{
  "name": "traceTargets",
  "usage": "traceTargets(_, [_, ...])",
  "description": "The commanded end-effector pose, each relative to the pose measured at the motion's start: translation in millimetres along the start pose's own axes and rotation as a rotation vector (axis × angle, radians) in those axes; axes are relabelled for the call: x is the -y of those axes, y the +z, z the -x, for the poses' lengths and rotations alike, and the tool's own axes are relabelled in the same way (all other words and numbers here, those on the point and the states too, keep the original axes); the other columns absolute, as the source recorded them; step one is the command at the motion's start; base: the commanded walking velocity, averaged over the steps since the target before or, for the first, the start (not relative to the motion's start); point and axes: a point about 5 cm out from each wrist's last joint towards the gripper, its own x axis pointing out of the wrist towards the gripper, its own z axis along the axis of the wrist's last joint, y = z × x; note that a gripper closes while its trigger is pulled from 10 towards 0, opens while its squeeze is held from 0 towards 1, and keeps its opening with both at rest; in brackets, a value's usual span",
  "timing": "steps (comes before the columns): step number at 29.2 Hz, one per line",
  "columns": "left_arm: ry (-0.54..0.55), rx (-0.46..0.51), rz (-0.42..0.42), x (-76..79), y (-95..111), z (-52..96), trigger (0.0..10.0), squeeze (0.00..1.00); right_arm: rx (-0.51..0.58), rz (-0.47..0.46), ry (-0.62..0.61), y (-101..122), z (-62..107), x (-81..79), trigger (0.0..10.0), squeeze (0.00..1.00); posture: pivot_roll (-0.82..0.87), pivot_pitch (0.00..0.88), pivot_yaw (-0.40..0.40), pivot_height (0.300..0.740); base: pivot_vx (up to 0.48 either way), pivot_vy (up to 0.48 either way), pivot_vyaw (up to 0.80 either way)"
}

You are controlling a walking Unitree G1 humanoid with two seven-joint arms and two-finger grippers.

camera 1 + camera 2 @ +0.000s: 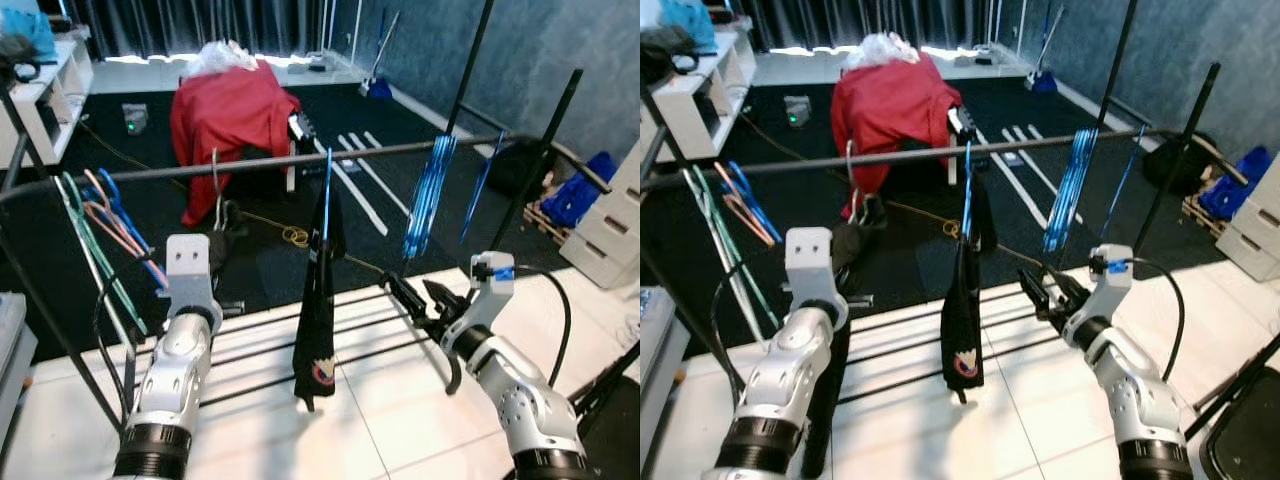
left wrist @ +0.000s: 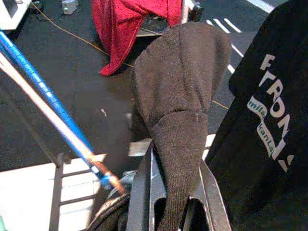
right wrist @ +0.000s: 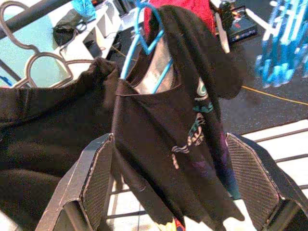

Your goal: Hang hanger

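A black T-shirt [image 1: 318, 300] on a blue hanger [image 1: 327, 190] hangs from the middle of the rack's dark bar [image 1: 270, 162]. Just left of it a pale grey hanger [image 1: 215, 180] has its hook at the bar and carries a dark brown garment [image 2: 183, 86]. My left gripper [image 2: 175, 166] is shut on that garment's cloth, just below the bar. My right gripper [image 1: 408, 292] stands open to the right of the black shirt and apart from it. In the right wrist view its fingers [image 3: 96, 178] are spread wide, with the shirt [image 3: 178, 139] ahead of them.
Several coloured hangers [image 1: 105, 215] crowd the bar's left end and blue ones [image 1: 430, 195] hang towards its right. Low rack rails [image 1: 270, 340] cross the white floor. Behind stand a chair under red cloth [image 1: 230, 110], a white shelf [image 1: 45, 90] and white drawers [image 1: 610, 235].
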Motion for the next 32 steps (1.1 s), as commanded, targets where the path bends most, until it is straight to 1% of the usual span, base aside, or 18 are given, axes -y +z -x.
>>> traceTargets(1, [0.008,-0.02,-0.015,1.8,-2.4,-1.6,10.0,0.0,-0.001,-0.004,-0.004,0.4,1.7,0.4,10.0,0.0,-0.08,0.0,-0.067,0.74,0.0,0.0,0.0])
traceTargets(3, [0.013,-0.057,-0.028,1.0,-7.3,-1.9,10.0,0.0,-0.002,-0.004,-0.005,0.4,1.7,0.2,10.0,0.0,-0.08,0.0,-0.066,0.74,0.0,0.0,0.0])
traceTargets(5, [0.009,-0.139,-0.069,2.1,-16.5,-1.3,10.0,0.0,-0.003,-0.004,-0.009,0.5,1.8,0.5,10.0,0.0,-0.08,0.0,-0.063,0.74,0.0,0.0,0.0])
traceTargets(10, [-0.003,-0.173,-0.081,4.0,-20.2,-0.6,10.0,0.0,-0.003,-0.005,-0.011,0.5,2.0,0.7,10.0,0.0,-0.08,0.0,-0.063,0.74,0.0,0.0,0.0])
traceTargets(11, [-0.021,-0.19,-0.092,6.2,-22.3,0.1,10.0,0.11,-0.003,-0.006,-0.013,0.5,2.0,0.8,10.0,0.0,-0.08,0.0,-0.063,0.74,0.0,0.0,0.0])
traceTargets(12, [-0.021,-0.19,-0.092,6.2,-22.3,0.1,10.0,0.11,-0.003,-0.006,-0.013,0.5,2.0,0.8,10.0,0.0,-0.08,0.0,-0.063,0.74,0.0,0.0,0.0])
traceTargets(13, [-0.042,-0.201,-0.099,9.4,-23.4,1.4,10.0,1.0,-0.003,-0.007,-0.014,0.5,2.1,1.0,10.0,0.0,-0.08,0.0,-0.062,0.74,0.0,0.0,0.0])
traceTargets(17, [-0.072,-0.197,-0.103,13.7,-22.7,2.9,10.0,1.0,-0.004,-0.008,-0.015,0.5,2.2,0.9,10.0,0.0,-0.08,0.0,-0.062,0.74,0.0,0.0,0.0])
traceTargets(19, [-0.18,-0.16,-0.089,23.7,-18.4,6.6,10.0,1.0,-0.005,-0.01,-0.015,0.7,2.3,0.9,10.0,0.0,-0.08,0.0,-0.063,0.74,0.0,0.0,0.0])
traceTargets(21, [-0.18,-0.16,-0.089,23.7,-18.4,6.6,10.0,1.0,-0.005,-0.01,-0.015,0.7,2.3,0.9,10.0,0.0,-0.08,0.0,-0.063,0.74,0.0,0.0,0.0])
traceTargets(22, [-0.239,-0.134,-0.085,27.8,-15.1,9.1,10.0,1.0,-0.005,-0.01,-0.015,0.8,2.3,0.8,10.0,0.0,-0.08,0.0,-0.064,0.74,0.0,0.0,0.0])
traceTargets(23, [-0.239,-0.134,-0.085,27.8,-15.1,9.1,10.0,1.0,-0.005,-0.01,-0.015,0.8,2.3,0.8,10.0,0.0,-0.08,0.0,-0.064,0.74,0.0,0.0,0.0])
traceTargets(24, [-0.29,-0.088,-0.069,25.0,-8.1,12.1,10.0,1.0,-0.005,-0.01,-0.014,0.9,2.3,0.8,10.0,0.0,-0.08,0.0,-0.064,0.74,0.0,0.0,0.0])
traceTargets(26, [-0.29,-0.088,-0.069,25.0,-8.1,12.1,10.0,1.0,-0.005,-0.01,-0.014,0.9,2.3,0.8,10.0,0.0,-0.08,0.0,-0.064,0.74,0.0,0.0,0.0])
traceTargets(27, [-0.293,-0.041,-0.05,15.5,-0.5,13.6,10.0,1.0,-0.003,-0.009,-0.009,1.6,2.0,0.4,10.0,0.0,-0.08,0.0,-0.067,0.74,0.0,0.0,0.0])
traceTargets(30, [-0.293,-0.041,-0.05,15.5,-0.5,13.6,10.0,1.0,-0.003,-0.009,-0.009,1.6,2.0,0.4,10.0,0.0,-0.08,0.0,-0.067,0.74,0.0,0.0,0.0])
traceTargets(31, [-0.217,0.03,-0.064,-5.2,8.9,12.5,10.0,1.0,0.006,-0.006,-0.001,4.1,1.3,0.2,10.0,0.0,-0.07,0.0,-0.067,0.74,0.0,0.0,0.0])
traceTargets(32, [-0.217,0.03,-0.064,-5.2,8.9,12.5,10.0,1.0,0.006,-0.006,-0.001,4.1,1.3,0.2,10.0,0.0,-0.07,0.0,-0.067,0.74,0.0,0.0,0.0])
